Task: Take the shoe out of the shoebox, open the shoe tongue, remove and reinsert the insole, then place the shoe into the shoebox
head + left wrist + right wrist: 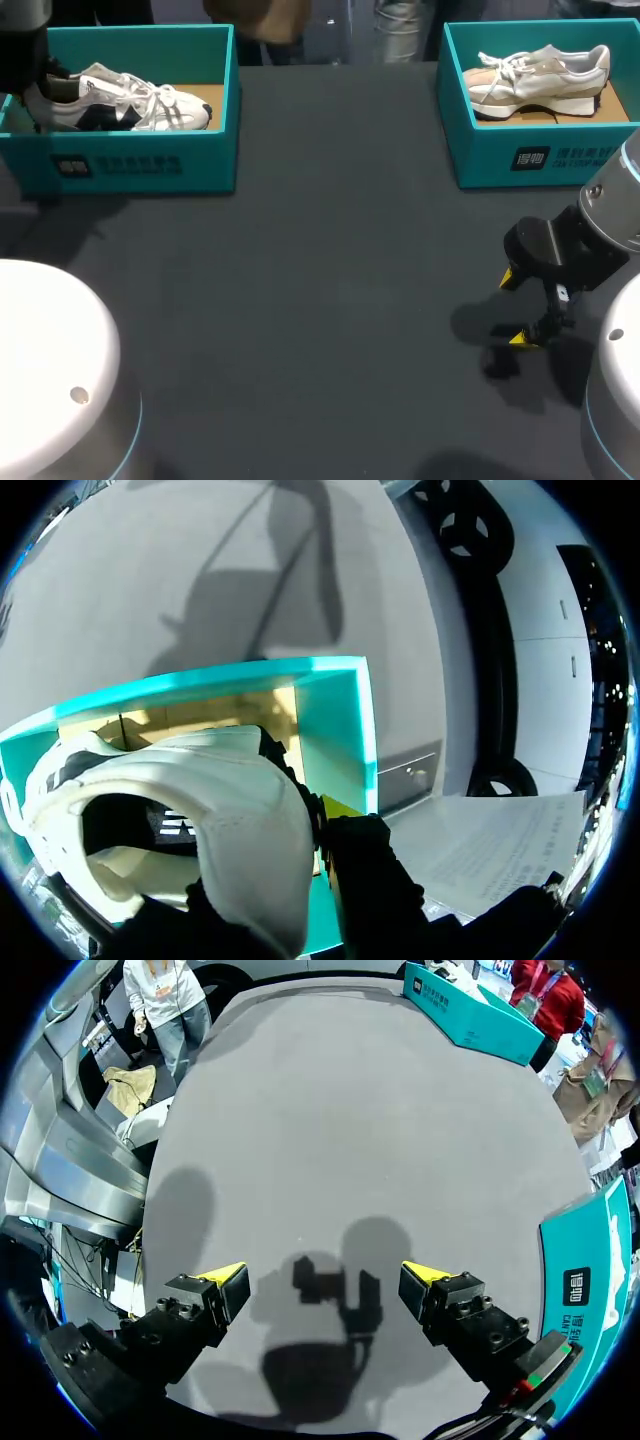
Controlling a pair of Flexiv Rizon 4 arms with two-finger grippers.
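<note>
Inside the teal cardboard shoebox (335, 730), the left end effector (265, 845) meets the white leather sneaker (200, 790); whether it grips cannot be told. The right end effector (325, 1285), well away, is open.

The left arm (22, 50) covers the heel of the shoe (130, 100); the right shoebox (540, 155) runs off the head view's edge

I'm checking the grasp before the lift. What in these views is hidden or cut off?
Left pincer grip: left wrist view, the white shoe heel hides most of it; head view, the left arm covers it.
That shoe's insole: left wrist view, only partly visible in the dark opening.
Right shoebox: head view's edge cuts off its side.
</note>
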